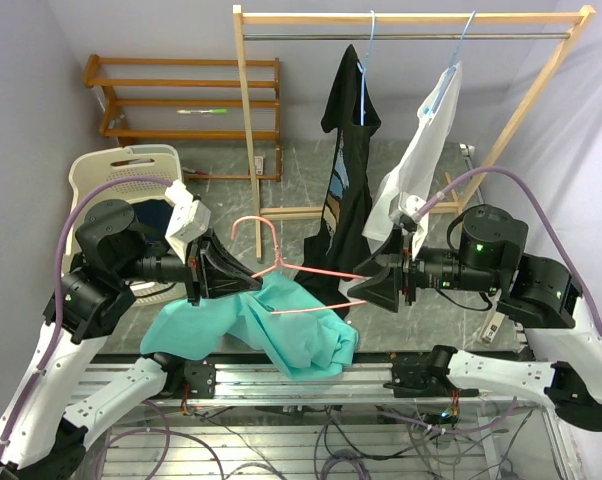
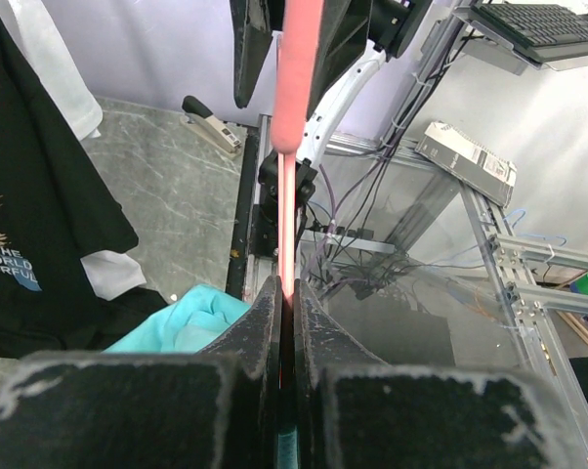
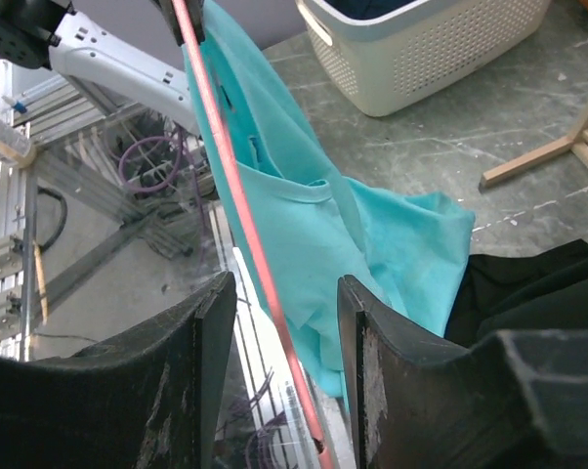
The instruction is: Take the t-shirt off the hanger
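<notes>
The left gripper pinched the pink hanger tight. The right gripper stood parted around its wire, not touching. The teal t-shirt hung from it toward six o'clock.

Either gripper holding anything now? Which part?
Left gripper clamps the thin pink wire hanger on its sloping shoulder wire. Right gripper open, holds nothing.

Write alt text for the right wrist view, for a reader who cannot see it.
The right gripper stands open, its jaws either side of the pink hanger, not gripping it. A teal t-shirt drapes from the hanger beyond, with a white laundry basket on the floor behind.
</notes>
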Robot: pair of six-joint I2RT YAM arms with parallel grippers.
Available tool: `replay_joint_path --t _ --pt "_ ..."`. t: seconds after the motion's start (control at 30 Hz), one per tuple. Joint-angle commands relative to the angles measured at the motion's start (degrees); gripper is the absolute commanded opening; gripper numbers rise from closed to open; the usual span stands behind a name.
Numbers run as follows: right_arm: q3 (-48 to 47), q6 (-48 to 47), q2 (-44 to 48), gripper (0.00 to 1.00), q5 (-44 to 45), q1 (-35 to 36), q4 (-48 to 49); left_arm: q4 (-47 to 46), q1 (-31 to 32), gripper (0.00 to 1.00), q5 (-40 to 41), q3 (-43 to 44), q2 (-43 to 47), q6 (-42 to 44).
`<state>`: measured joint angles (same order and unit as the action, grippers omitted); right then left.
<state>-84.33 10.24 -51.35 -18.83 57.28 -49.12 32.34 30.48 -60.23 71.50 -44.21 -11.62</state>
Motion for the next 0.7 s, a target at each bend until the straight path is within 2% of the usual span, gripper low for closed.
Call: replay_joint_path --t 0.0,0.03,0.13,0.2,0.3,0.37,0.53,0.6,0.67 --pt "0.8 -1.2 1.3 0.42 -3.1 -0.1 1.8 -3.6 0.3 0.07 -1.7 0.6 0.2 -1.5" --pt "1.0 -1.3 1.1 0.35 -3.3 -0.1 1.8 -3.9 0.3 0.07 -1.5 0.5 0.3 -1.7" --pt "0.8 -0.9 0.5 0.01 -2.8 -0.1 1.2 -4.2 0.3 0.07 -0.5 0.2 0.4 -2.0" --pt "0.1 -0.4 0.6 0.0 -1.0 -0.1 0.5 -3.2 0.2 0.08 2.4 0.2 0.4 -1.7" --pt "-1.7 0.7 1.3 0.0 3.9 -0.1 -1.5 0.2 0.3 0.28 11.5 0.5 0.2 0.1" --pt "-3.8 1.2 1.5 0.0 7.7 -0.1 -3.9 2.2 0.3 0.36 18.7 0.3 0.0 1.0" --pt "-7.4 2.7 1.7 0.0 12.8 -0.1 -10.5 3.5 0.3 0.44 31.4 -1.6 0.9 0.8" --pt "-8.8 3.3 1.3 0.0 13.9 -0.1 -13.6 3.7 0.3 0.54 34.5 -2.6 2.2 0.9" --pt "-10.8 3.9 0.1 0.0 16.1 -0.1 -17.7 4.5 0.3 0.57 38.4 -3.5 4.1 0.8"
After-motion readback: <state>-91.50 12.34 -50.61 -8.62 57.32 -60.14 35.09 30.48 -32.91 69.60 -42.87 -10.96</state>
